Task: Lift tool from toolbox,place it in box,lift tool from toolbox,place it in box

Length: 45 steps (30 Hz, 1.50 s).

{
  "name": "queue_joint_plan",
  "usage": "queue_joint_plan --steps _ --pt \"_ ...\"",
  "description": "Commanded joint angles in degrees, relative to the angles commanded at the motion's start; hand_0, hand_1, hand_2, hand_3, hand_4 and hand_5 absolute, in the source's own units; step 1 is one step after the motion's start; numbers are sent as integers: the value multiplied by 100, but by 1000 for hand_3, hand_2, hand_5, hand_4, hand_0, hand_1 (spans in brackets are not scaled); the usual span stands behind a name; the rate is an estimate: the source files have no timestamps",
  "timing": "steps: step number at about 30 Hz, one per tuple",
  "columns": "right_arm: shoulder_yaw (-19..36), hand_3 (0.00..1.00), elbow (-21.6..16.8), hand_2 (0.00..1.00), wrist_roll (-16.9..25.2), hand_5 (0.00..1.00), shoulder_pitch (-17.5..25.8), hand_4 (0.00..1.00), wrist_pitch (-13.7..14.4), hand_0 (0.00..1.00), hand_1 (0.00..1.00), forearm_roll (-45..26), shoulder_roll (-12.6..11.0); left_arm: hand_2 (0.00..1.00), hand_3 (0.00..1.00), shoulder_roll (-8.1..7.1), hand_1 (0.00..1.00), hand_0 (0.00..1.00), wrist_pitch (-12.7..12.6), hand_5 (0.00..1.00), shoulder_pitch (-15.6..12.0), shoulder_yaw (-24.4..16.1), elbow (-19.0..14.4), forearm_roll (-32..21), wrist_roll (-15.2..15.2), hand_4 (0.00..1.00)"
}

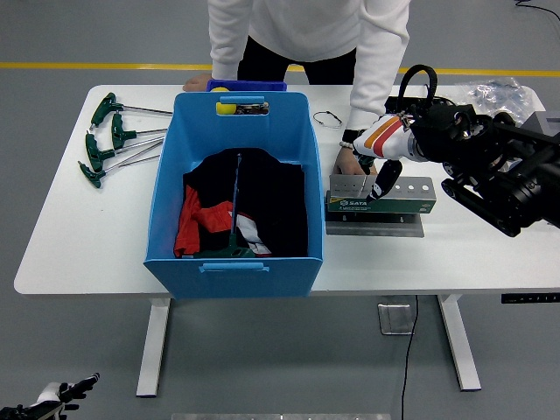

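The right hand [381, 175] hangs over the tool holder [381, 197], fingers pointing down and closing around a green-handled tool. A person's hand [348, 163] is touching that holder. They could bump. One tool [236, 206] already lies in the blue box [164, 184].

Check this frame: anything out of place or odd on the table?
One thing: a person's hand rests at the left end of the tool holder, right beside the robot's right hand working over it. The T-handle wrenches lie loosely fanned at the far left.
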State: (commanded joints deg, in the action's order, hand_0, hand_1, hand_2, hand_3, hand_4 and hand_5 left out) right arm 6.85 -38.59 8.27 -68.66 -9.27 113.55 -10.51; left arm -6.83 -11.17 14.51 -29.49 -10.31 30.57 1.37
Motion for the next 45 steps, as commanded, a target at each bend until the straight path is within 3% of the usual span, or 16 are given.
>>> queue_joint_plan --steps 2,3,14,15,20,21,26,27,32,33,38,39,44,45 --pt "2 457 6 530 0 516 -4 998 -5 842 463 29 -8 781 608 -2 796 875 -3 560 10 22 0 -28 -7 722" --pt "2 430 7 483 0 517 -5 998 -8 818 418 36 -10 779 608 -3 796 876 -4 558 12 27 0 -35 -9 721" --pt "-39 424 3 457 10 520 18 998 -45 805 401 64 -48 779 607 -3 797 877 -11 557 17 94 0 -108 -27 720" --pt "-40 397 -2 400 14 526 15 998 -44 764 358 69 -53 779 606 -3 796 877 -11 557 16 93 0 -106 -27 720" --pt "-30 397 -13 400 31 526 5 998 -42 764 358 101 -74 779 606 -5 796 877 -13 557 12 101 0 -120 -31 720" --pt "-29 329 -14 320 33 567 3 976 -44 692 295 105 -78 779 605 -5 797 877 -13 556 12 108 0 -128 -33 720" --pt "-30 329 -22 320 33 567 1 976 -74 692 295 129 -91 779 605 -6 797 877 -13 556 15 96 0 -118 -32 720" --pt "-30 287 -24 270 35 596 1 956 -73 515 243 135 -94 779 604 -6 797 878 -13 555 15 94 0 -118 -32 719" --pt "-23 287 -27 270 62 596 1 956 -1 515 243 132 -101 779 604 -4 797 878 -12 555 10 78 0 -104 -29 719" --pt "-22 240 -30 227 67 613 1 926 14 350 194 128 -103 779 603 -3 797 878 -12 555 9 72 0 -100 -28 719" --pt "0 240 -40 227 95 613 7 926 127 350 194 94 -122 779 603 2 797 878 -9 555 1 39 0 -71 -22 719" --pt "8 197 -41 191 101 621 9 914 158 244 150 86 -127 778 602 2 797 878 -9 552 -2 29 0 -61 -19 718" --pt "65 197 -49 191 135 621 17 914 321 244 150 5 -162 778 602 5 797 878 -3 552 -16 -24 0 -8 -7 718" --pt "77 164 -51 160 136 623 20 900 351 172 105 -19 -168 778 601 7 797 877 -3 552 -20 -39 0 4 -4 719"
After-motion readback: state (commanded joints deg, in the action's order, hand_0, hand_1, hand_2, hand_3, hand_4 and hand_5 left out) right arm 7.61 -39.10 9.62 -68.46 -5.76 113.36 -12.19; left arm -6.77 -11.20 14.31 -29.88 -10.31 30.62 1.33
